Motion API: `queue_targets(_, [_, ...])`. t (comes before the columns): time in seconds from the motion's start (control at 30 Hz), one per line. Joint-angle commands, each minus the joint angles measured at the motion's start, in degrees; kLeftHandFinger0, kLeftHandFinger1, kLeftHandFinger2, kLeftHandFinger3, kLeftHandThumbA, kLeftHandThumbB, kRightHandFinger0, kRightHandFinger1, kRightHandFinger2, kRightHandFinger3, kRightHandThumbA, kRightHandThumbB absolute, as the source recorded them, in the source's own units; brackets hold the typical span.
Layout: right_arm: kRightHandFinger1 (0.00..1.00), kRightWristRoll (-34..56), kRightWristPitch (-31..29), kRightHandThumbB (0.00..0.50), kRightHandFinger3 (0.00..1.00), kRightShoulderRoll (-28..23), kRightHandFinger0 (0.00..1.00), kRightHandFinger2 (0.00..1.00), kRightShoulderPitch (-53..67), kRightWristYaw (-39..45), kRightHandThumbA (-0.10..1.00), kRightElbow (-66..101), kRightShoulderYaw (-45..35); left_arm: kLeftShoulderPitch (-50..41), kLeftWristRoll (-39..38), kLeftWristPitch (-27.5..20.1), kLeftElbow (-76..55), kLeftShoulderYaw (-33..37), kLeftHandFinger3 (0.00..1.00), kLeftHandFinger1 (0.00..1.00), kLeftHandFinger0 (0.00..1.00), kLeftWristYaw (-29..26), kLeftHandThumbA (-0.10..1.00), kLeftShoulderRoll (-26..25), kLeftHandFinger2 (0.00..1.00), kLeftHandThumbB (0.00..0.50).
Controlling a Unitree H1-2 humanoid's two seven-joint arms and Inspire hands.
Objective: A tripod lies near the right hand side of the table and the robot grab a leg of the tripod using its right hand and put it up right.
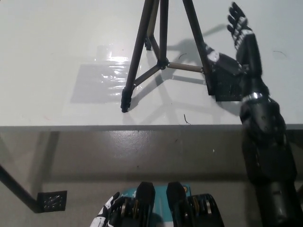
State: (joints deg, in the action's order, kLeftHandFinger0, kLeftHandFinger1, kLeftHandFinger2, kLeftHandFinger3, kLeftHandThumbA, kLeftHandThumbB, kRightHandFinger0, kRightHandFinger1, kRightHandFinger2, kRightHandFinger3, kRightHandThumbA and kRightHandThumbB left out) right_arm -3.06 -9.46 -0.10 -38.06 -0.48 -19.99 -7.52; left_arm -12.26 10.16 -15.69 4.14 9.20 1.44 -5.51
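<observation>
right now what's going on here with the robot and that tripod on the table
The black metal tripod stands upright on the white table, its legs spread. The robot's black right hand is open beside the tripod's right leg, fingers apart and holding nothing. The white left hand rests low at the bottom edge, below the table. A black square patch lies on the table under the right arm.

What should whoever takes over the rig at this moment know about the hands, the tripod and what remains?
Right hand: open, fingers spread, beside the tripod's right leg and holding nothing.
Left hand: resting low at the bottom left edge of the view, below the table; only partly visible.
Tripod: upright on the white table, legs spread, standing free.
Done: tripod set upright and released.
Left: pull the right arm away without touching the leg.
</observation>
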Motion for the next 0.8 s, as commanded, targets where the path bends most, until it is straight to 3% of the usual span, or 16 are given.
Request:
queue_targets(0.0, [1.0,4.2,5.5,0.5,1.0,-3.2,1.0,1.0,17.5,6.7,1.0,55.6,7.1,-0.1,0.6,-1.9,-2.0,-0.1,1.0,1.0,1.0,0.0,1.0,-0.4,1.0,0.372])
queue_targets(0.1, [1.0,3.0,-7.1,0.5,1.0,0.1,1.0,1.0,31.7,5.8,1.0,56.4,12.1,0.0,0.1,-2.5,-1.6,-0.1,1.0,1.0,1.0,0.2,1.0,-0.5,1.0,0.37])
queue_targets(0.17, [1.0,0.9,-11.0,0.471,1.0,-1.1,1.0,1.0,40.1,6.4,1.0,55.5,13.4,0.1,-0.4,-2.5,-1.4,0.0,1.0,1.0,1.0,0.4,1.0,-0.3,1.0,0.37])
queue_targets(0.3, [1.0,3.1,-16.2,0.475,1.0,-3.4,1.0,1.0,48.1,7.7,1.0,49.3,15.7,1.1,-2.2,-3.8,-0.5,-0.2,1.0,1.0,1.0,1.0,1.0,-0.3,1.0,0.353])
queue_targets(0.33, [1.0,1.3,-16.3,0.499,1.0,-3.1,1.0,1.0,49.7,7.1,1.0,47.7,15.6,1.3,-2.6,-4.1,-0.3,-0.3,1.0,1.0,1.0,1.1,1.0,-0.3,1.0,0.351])
queue_targets(0.4, [1.0,0.1,-16.5,0.5,1.0,-2.5,1.0,1.0,51.7,6.3,1.0,42.8,16.0,1.8,-3.0,-4.1,-0.3,-0.4,1.0,1.0,1.0,1.1,1.0,-0.1,1.0,0.369])
queue_targets(0.6, [1.0,1.5,-17.5,0.442,1.0,-2.8,1.0,1.0,50.5,5.8,1.0,27.7,17.1,3.5,-2.9,-4.2,0.3,-0.3,1.0,1.0,1.0,1.2,1.0,-0.4,1.0,0.371])
queue_targets(0.77, [1.0,5.2,-16.1,0.422,1.0,-2.4,1.0,1.0,47.1,7.8,1.0,17.2,17.5,4.8,-3.8,-5.1,1.3,-0.9,1.0,1.0,1.0,0.9,1.0,-0.4,1.0,0.38])
